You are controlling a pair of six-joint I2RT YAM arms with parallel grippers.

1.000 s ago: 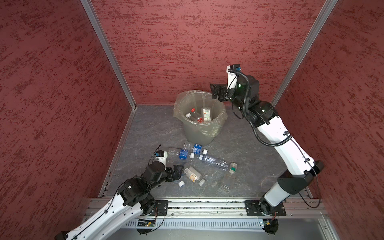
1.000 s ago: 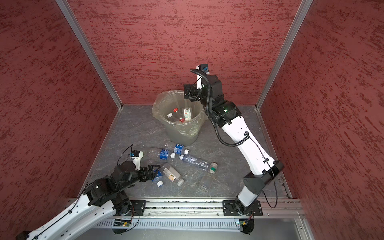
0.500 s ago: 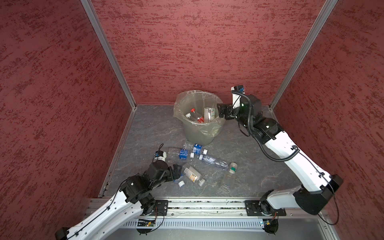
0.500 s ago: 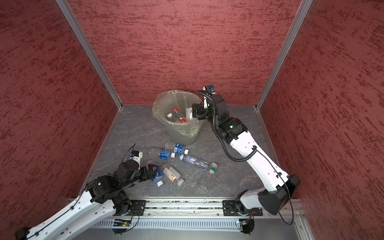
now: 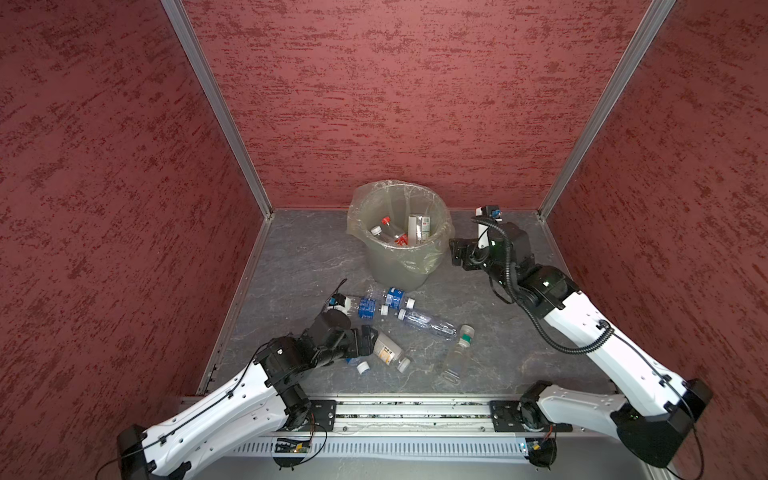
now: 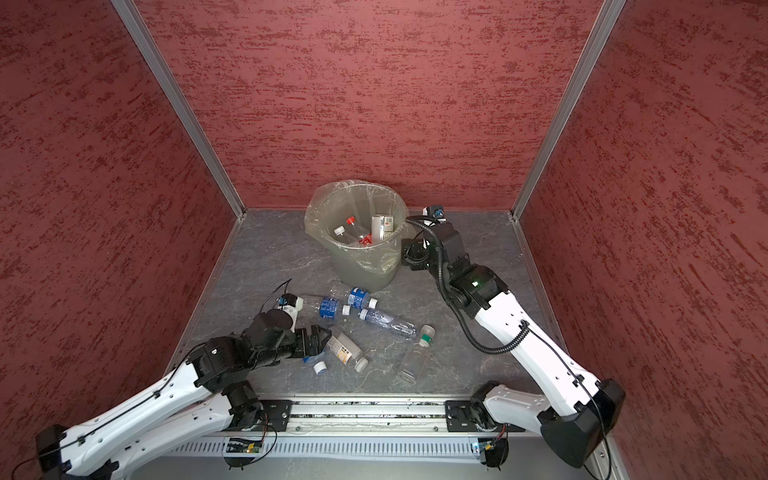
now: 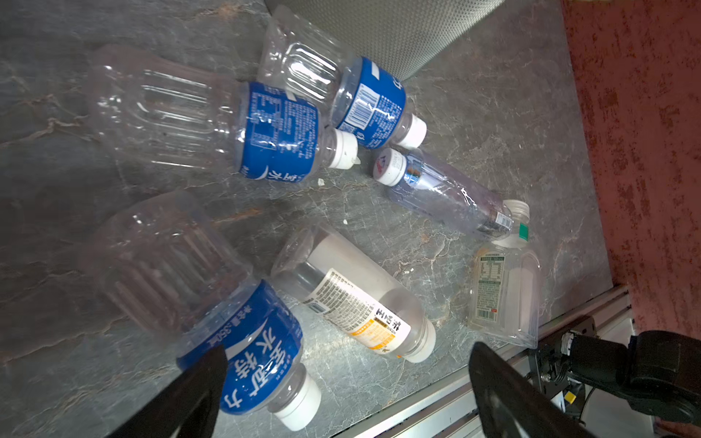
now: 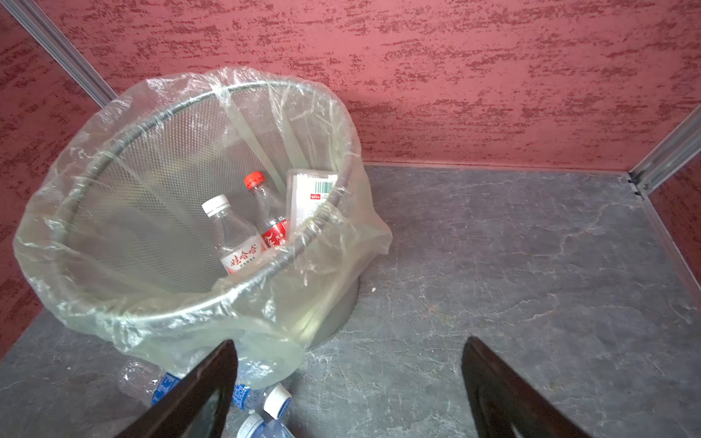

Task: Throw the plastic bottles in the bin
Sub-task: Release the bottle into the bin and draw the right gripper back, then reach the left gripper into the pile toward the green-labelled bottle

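Looking from the front edge: the left pincer (image 7: 347,352) hangs close over a blue-label bottle (image 7: 242,341) lying on the surface (image 7: 474,113), jaws wide apart, nothing in them. Five more bottles (image 7: 356,299) lie scattered just past it. They look empty, so light, slick and easy to squash; I'd grab across the ribbed middle, not the cap. Further back the bin (image 5: 395,270) holds a few, right pincer (image 5: 457,253) beside it, apart and empty.
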